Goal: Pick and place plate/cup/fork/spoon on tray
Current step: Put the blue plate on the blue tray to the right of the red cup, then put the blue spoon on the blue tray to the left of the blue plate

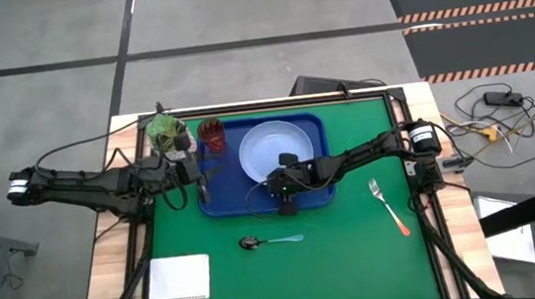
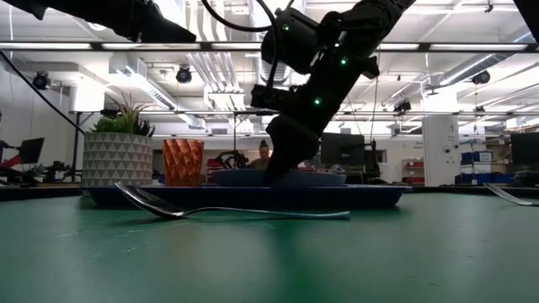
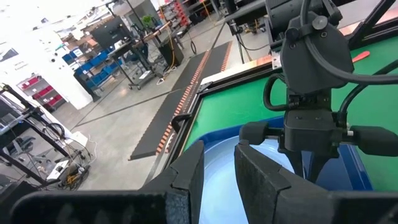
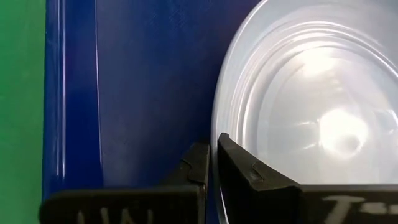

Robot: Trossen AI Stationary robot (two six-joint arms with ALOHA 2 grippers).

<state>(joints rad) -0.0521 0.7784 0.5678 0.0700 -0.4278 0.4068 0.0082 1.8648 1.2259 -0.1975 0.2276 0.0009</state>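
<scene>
Green table (image 1: 338, 252) in an open workshop; right tool (image 4: 211, 163) nearly closed, pinching the plate (image 1: 275, 149) rim.

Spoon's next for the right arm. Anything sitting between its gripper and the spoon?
Nothing visible. The right gripper is at the plate on the tray; the spoon lies just beyond the tray's rim on bare mat.

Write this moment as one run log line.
right hand: shut on plate rim | plate, cup: in tray | left hand: open, idle | spoon, fork: on table
</scene>
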